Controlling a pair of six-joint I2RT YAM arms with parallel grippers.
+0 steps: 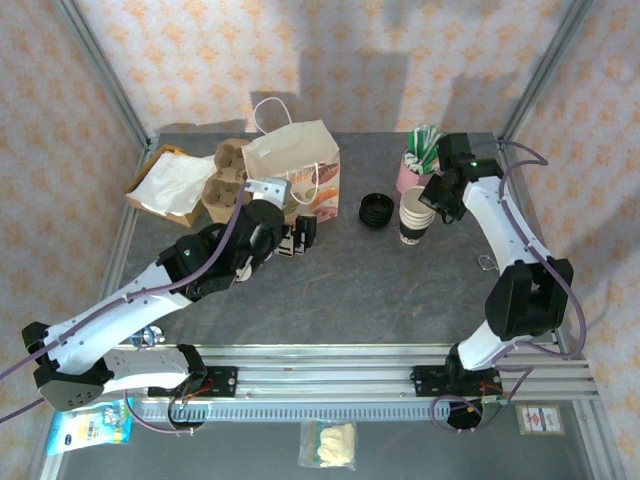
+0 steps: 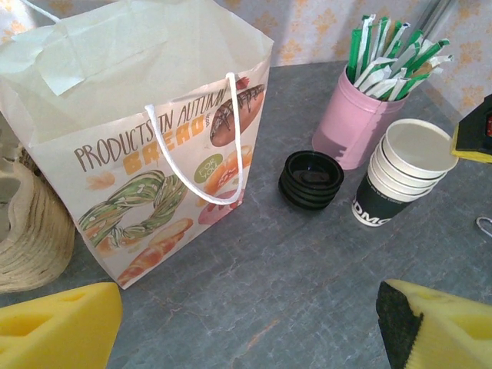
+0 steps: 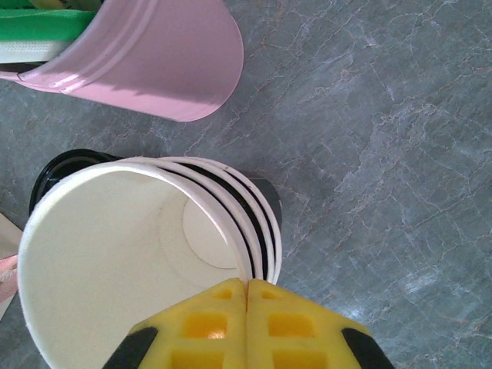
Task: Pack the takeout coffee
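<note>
Up close, the right gripper (image 3: 246,304) pinched the rim of the top paper cup (image 3: 100,269) beside the pink straw holder (image 3: 169,61); the left gripper (image 2: 246,330) gaped empty.

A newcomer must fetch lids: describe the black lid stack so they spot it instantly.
Find the printed paper bakery bag at the back of the grey table. Between it and the pink tumbler of straws sits a low stack of round black plastic lids. It is squat and all black, unlike the taller white paper cups beside it.
</note>
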